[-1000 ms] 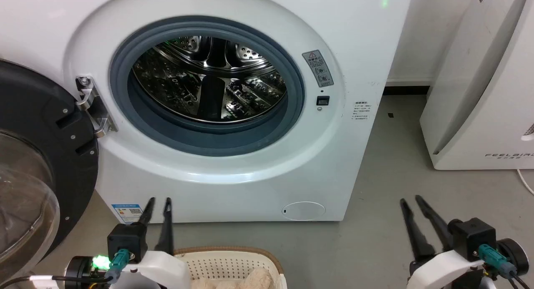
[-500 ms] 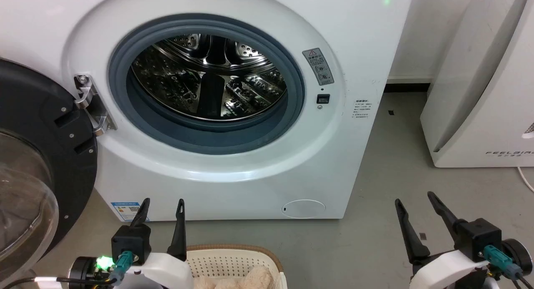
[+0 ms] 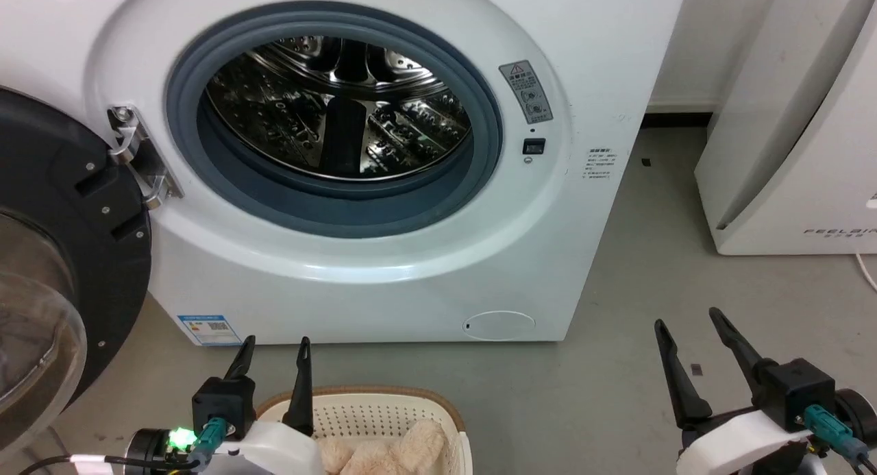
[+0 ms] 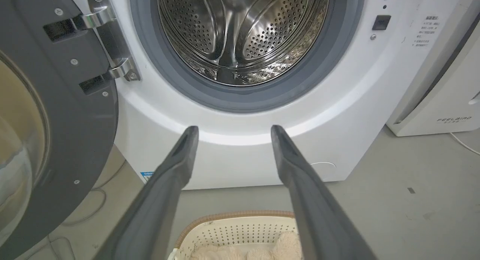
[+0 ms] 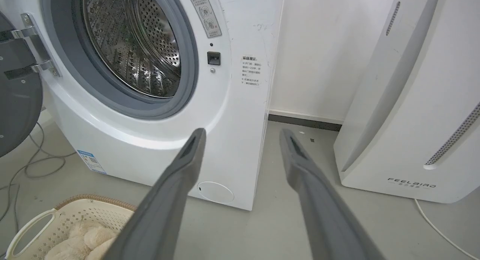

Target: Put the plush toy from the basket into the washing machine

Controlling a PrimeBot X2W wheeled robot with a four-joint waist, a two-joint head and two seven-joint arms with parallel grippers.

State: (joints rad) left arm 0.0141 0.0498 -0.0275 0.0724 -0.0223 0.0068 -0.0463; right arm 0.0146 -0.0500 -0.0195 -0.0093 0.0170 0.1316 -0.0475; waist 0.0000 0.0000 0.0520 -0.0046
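The white washing machine point(image 3: 589, 57) stands ahead, its dark-framed glass door point(image 3: 75, 256) swung open to the left and its steel drum point(image 3: 336, 112) bare inside. On the floor before it sits the cream basket point(image 3: 384, 413), with the fluffy beige plush toy point(image 3: 397, 451) lying in it, partly cut off by the frame edge. My left gripper point(image 3: 274, 345) hovers open above the basket's left rim, fingers pointing at the washer. My right gripper point(image 3: 688, 321) is open over bare floor to the right. The basket point(image 5: 71, 218) and toy point(image 5: 82, 241) also appear in the right wrist view.
A white appliance marked FEELBAIRD point(image 3: 801, 132) stands at the right, close to the washer's side. A cable point(image 5: 435, 226) runs along the grey floor beside it, and more cables point(image 5: 33, 166) lie under the open door.
Both grippers have spread from nearly shut to open. The head camera has tilted down, bringing more of the basket and plush toy into sight.
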